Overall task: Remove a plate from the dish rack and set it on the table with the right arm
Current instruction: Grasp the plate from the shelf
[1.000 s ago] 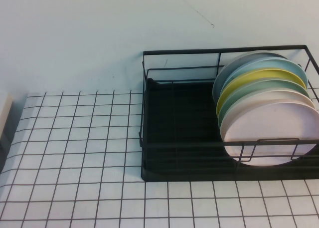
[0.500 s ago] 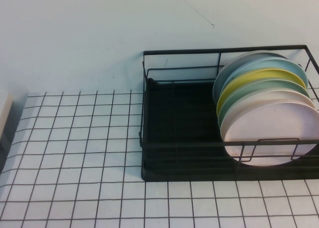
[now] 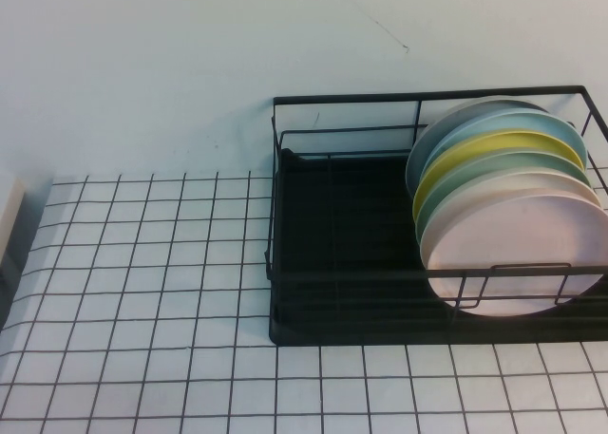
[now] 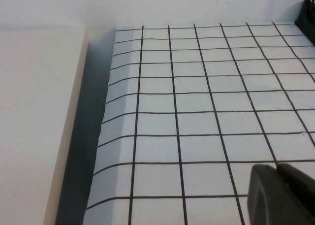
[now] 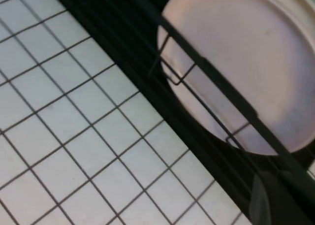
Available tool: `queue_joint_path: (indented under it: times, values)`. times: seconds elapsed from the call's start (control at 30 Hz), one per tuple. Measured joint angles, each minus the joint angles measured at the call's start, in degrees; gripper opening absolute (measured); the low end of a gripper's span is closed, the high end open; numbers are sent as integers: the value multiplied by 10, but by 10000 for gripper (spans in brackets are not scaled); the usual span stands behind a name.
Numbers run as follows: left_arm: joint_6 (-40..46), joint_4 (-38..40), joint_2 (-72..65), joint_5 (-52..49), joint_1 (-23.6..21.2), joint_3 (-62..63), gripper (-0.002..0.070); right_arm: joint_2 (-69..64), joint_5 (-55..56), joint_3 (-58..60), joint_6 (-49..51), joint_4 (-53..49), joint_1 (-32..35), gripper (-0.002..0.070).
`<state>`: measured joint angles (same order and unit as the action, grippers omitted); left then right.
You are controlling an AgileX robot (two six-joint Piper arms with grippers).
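Note:
The pale pink plate (image 3: 518, 254) stands on edge at the front of a row of plates in the right end of the black wire dish rack (image 3: 380, 99). Neither gripper shows in the high view. In the right wrist view the plate (image 5: 236, 52) sits behind the rack's front wires (image 5: 147, 87), and my right gripper (image 5: 278, 200) is a dim dark shape over the rack's front edge, apart from the plate. My left gripper (image 4: 278, 185) is shut and empty, just above the gridded table (image 4: 197, 102).
Behind the pink plate stand white, green, yellow (image 3: 494, 149), blue and grey plates. The rack's left half holds only its black tray (image 3: 332, 225). A beige slab (image 4: 34, 112) borders the table's left edge. Gridded table (image 3: 142, 292) spreads left and in front of the rack.

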<state>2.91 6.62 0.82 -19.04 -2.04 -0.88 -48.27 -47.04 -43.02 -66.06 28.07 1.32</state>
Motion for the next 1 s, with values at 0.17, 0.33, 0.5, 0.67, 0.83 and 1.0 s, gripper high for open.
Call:
queue_joint_path:
  times: [0.17,0.33,0.5,0.67,0.83,1.0]
  values:
    - [0,0,0,0,0,0,-3,-110,-4,-33,-118,53,0,1]
    - [0,0,0,0,0,0,-3,-185,21,-68,-241,90,-20,92]
    - [0,0,0,0,0,0,-3,-232,100,-80,-295,102,-36,223]
    - [0,0,0,0,0,0,-3,-267,150,-82,-340,102,-41,250]
    - [0,0,0,0,0,0,-3,-300,195,-83,-366,104,-41,252]
    - [0,0,0,0,0,0,-3,-326,219,-83,-374,115,-41,252]
